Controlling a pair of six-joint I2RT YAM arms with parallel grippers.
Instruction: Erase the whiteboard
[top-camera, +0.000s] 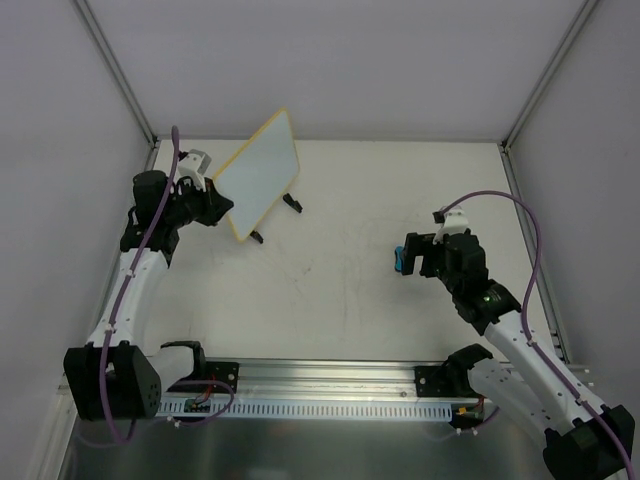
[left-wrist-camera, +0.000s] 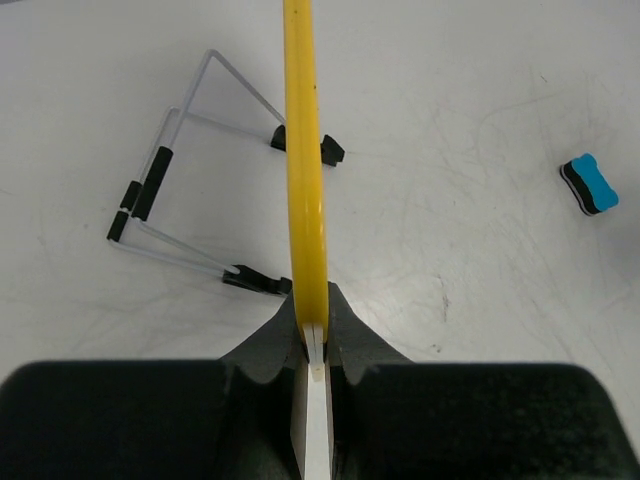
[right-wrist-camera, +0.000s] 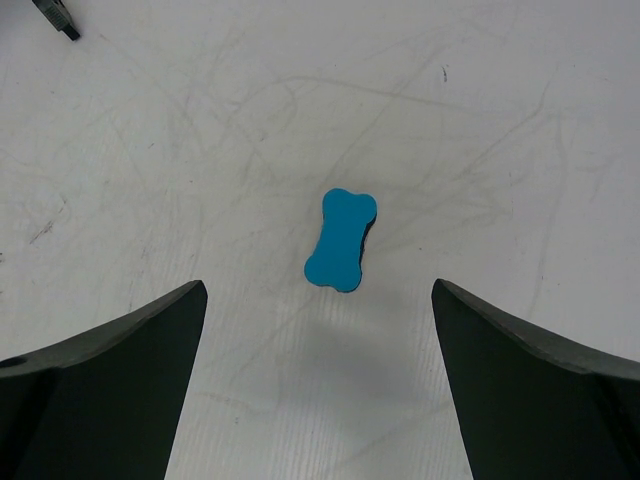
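Top view, board: the board stands tilted near the far left corner of the table, pale face turned up and to the right.
Top view, left jaws: the left gripper grips the board's left rim.
Top view, right jaws: the right gripper hangs nearer the right edge, spread wide, with the eraser a blue speck beneath it.
Left wrist, board: the board is seen edge-on, only its yellow rim showing. The jaws are narrow and pinch the rim's near end.
Left wrist, stand: a wire stand sits just left of the board, its black feet at the rim.
Left wrist, handling: the board is thin, so likely light and stiff, with a slick face. The rim is the place to hold it. A pinch on one edge may let it pivot under wiping pressure.
Right wrist, eraser: the eraser lies flat on the table between the wide-open jaws, untouched. It looks small and light, and the narrow waist would suit a grasp.
Hard to make out: from above the face looks blank, though faint marks might not show. I cannot tell whether the board rests in the stand's feet or is lifted clear. The left wrist view hides the face entirely.
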